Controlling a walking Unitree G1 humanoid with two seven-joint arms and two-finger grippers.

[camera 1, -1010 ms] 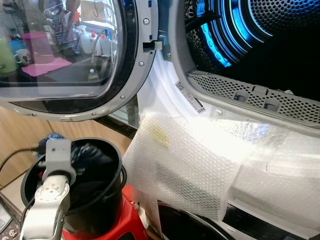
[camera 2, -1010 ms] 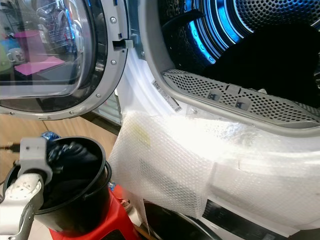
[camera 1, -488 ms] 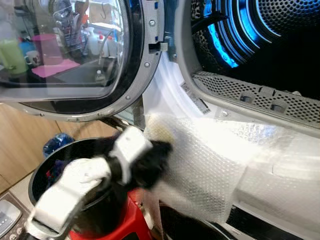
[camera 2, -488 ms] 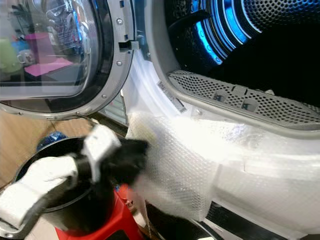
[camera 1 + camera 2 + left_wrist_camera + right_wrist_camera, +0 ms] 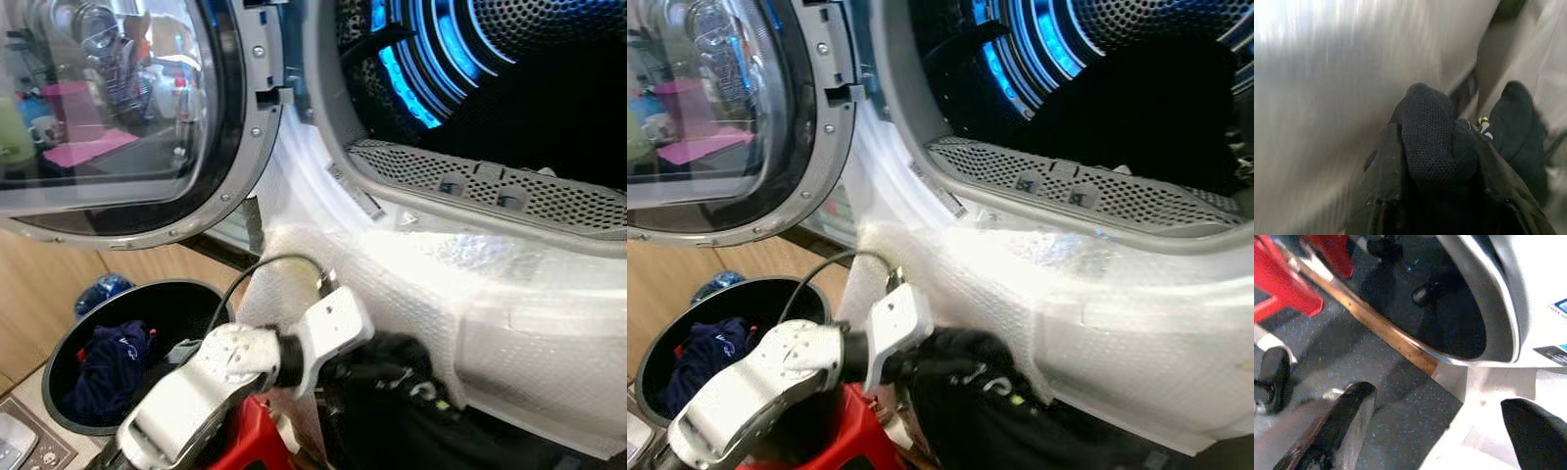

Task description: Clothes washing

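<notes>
The load was only partly moved. At the far left, the black bucket (image 5: 69, 352) on its red stool (image 5: 257, 443) held a dark blue garment (image 5: 108, 357), so at least one piece was left to fetch. Above it the washer door (image 5: 127, 117) stood swung wide.

Just right of the bucket, the left tool (image 5: 1440, 147) was clamped on a black garment (image 5: 392, 387) with a small green-and-white mark. It held the cloth low against the bubble wrap (image 5: 392, 284) covering the machine's front, below the drum opening (image 5: 490, 88). The lift up and over the perforated lip (image 5: 490, 186) into the blue-lit drum was, by my reading, not yet done. In the right eye view a dark mass (image 5: 1136, 108) lay in the drum, perhaps clothing already loaded, though I could not tell.

A second before, the left arm had reached down into the bucket among the dark clothes. Half a second before, it was swinging out with the black cloth in a blur. By this moment it had crossed to the machine's front, and the bucket looked emptier.

The right tool (image 5: 1440, 431) hung idle near the floor (image 5: 1400, 406) by the machine's base, its fingers spread wide with nothing between them.
</notes>
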